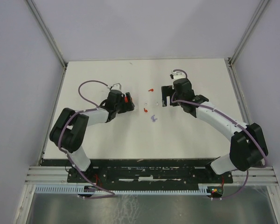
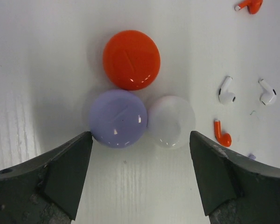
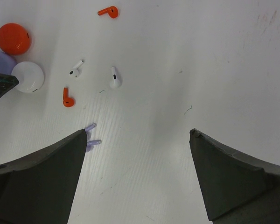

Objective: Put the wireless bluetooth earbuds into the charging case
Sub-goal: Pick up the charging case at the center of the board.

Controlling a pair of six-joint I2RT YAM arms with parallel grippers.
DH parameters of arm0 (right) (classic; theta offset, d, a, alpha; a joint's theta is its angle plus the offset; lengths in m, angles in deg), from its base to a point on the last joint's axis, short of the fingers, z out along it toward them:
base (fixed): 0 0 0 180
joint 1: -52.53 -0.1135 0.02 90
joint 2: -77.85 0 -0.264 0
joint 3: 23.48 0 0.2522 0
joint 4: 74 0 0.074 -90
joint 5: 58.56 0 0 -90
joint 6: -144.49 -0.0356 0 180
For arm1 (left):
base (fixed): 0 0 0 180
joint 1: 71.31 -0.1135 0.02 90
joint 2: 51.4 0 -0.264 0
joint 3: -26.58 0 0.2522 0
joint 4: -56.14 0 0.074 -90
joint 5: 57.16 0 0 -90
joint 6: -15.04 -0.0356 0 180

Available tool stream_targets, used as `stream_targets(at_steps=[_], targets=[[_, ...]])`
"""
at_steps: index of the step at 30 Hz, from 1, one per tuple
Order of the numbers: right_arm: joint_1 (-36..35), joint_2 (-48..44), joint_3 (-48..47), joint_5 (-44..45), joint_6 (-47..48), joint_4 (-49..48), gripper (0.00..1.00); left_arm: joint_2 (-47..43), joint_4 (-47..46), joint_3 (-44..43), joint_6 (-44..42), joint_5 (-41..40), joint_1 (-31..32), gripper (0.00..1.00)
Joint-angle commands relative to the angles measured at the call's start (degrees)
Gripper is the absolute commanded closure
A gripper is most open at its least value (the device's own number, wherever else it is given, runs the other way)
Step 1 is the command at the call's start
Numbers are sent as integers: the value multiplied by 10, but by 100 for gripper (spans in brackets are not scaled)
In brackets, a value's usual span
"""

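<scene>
Both arms [image 1: 95, 115] reached inward, jaws wide and empty; left gripper [image 2: 140, 140] hovered by round discs [image 2: 117, 119], seemingly cases, right gripper [image 3: 137, 135] near earbuds [image 3: 115, 77].

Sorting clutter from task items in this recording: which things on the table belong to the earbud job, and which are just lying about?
Belongs to the job:
- red earbuds, white earbuds, lavender earbuds
- red disc, lavender disc, white disc: probably the charging cases, all closed

Lying about:
- only tiny dark specks on the table
</scene>
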Motion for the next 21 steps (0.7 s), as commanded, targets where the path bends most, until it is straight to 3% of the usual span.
stream_targets(at_steps=[1,10,17,21], targets=[[-8,7,-31,-16,-7,-29,1,-52,26,8,29,-18,12,10],[-94,109,-121,-18,48,-9,0,-172,84,32,38,-135,-5,7],[-134,220,-221,-88,124,-14,2,-231,51,86,64,-12,-123,5],[-143,288,-297,-126,142,11,2,-242,46,99,62,14,-160,5]])
